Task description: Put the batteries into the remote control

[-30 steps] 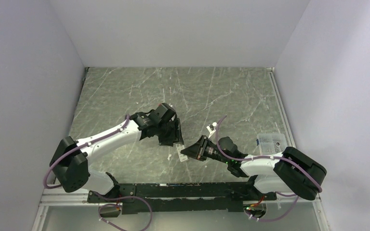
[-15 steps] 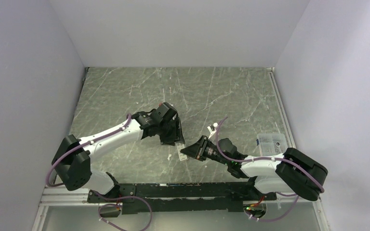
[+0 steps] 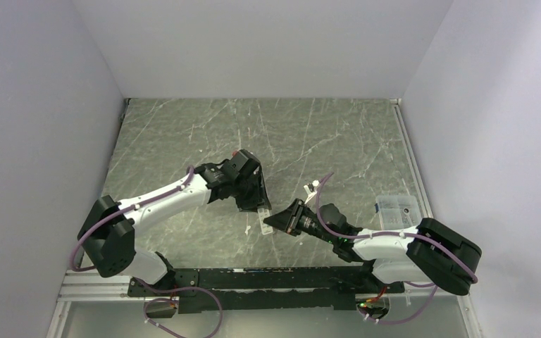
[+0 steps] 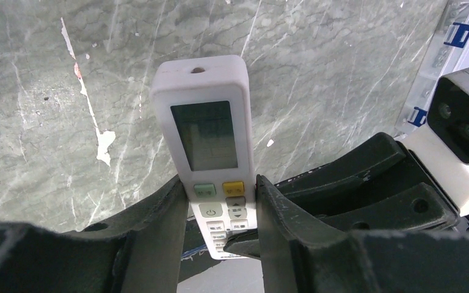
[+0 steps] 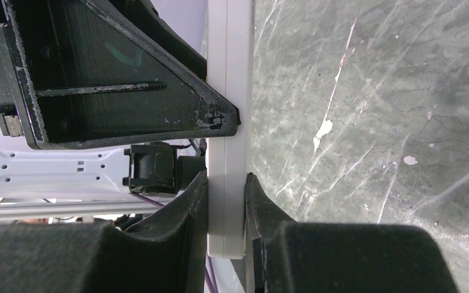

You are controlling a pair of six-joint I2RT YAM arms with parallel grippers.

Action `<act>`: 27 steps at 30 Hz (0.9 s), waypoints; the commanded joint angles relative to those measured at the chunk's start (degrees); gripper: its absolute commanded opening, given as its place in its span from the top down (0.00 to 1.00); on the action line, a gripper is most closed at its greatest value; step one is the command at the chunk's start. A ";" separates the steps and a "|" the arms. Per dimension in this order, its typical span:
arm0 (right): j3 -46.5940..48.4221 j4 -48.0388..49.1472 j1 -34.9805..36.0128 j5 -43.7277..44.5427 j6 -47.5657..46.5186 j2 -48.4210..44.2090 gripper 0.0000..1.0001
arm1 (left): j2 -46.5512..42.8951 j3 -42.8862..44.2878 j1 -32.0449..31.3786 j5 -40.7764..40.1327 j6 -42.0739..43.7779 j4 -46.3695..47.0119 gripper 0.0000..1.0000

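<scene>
The remote control (image 3: 264, 224) is held between the two arms, a little in from the middle of the near edge of the grey-green marbled surface (image 3: 338, 141). Both grippers are meeting on it.

The left gripper (image 3: 253, 208) is reaching in from the left-hand side. In the left wrist view its fingers (image 4: 159, 232) are lying against the two long edges of the remote control (image 4: 207, 134), level with the green and yellow buttons, and are gripping it there. The screen and buttons are facing that camera, and the end with the small hole is pointing away over the surface.

The right gripper (image 3: 276, 222) is coming in from the right-hand side. In the right wrist view its fingers (image 5: 183, 207) are clamping the thin body of the remote control (image 5: 228, 152) across its front and back faces. One dark finger of the left gripper (image 5: 128, 79) is pressing on the same white bar further along.

The remote is not touching the surface.

A clear plastic box (image 3: 396, 208) is standing near the right edge of the surface.
</scene>
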 commanded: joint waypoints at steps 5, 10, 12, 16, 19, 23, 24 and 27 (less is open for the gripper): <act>0.24 5.28 0.38 1.90 -0.17 -0.36 1.00 | 0.00 1.28 0.14 -1.43 0.56 -1.21 0.79; 0.26 4.24 0.36 1.22 -0.60 -0.48 0.80 | 1.39 1.48 0.23 -1.61 1.49 -1.09 1.00; 0.49 1.71 0.38 1.01 -1.58 -1.74 0.70 | 2.14 1.59 0.33 -2.02 2.28 -1.25 1.00; 0.67 -5.94 0.38 1.84 -4.22 -5.89 0.46 | 4.12 2.45 0.42 -2.77 3.79 -2.04 1.00; -0.33 -10.57 0.30 2.78 -5.22 -10.47 0.38 | 5.62 3.23 0.56 -2.92 4.85 -2.26 1.00; -1.76 -17.90 0.27 5.34 -5.83 -18.14 0.34 | 7.92 4.66 0.57 -4.07 6.38 -3.31 1.00; -1.82 -20.76 0.23 6.07 -6.14 -20.31 0.34 | 8.48 4.98 0.57 -4.60 6.72 -3.60 1.00; -1.53 -27.56 0.21 8.30 -7.35 -25.96 0.34 | 10.33 6.27 0.66 -6.50 7.58 -5.09 1.00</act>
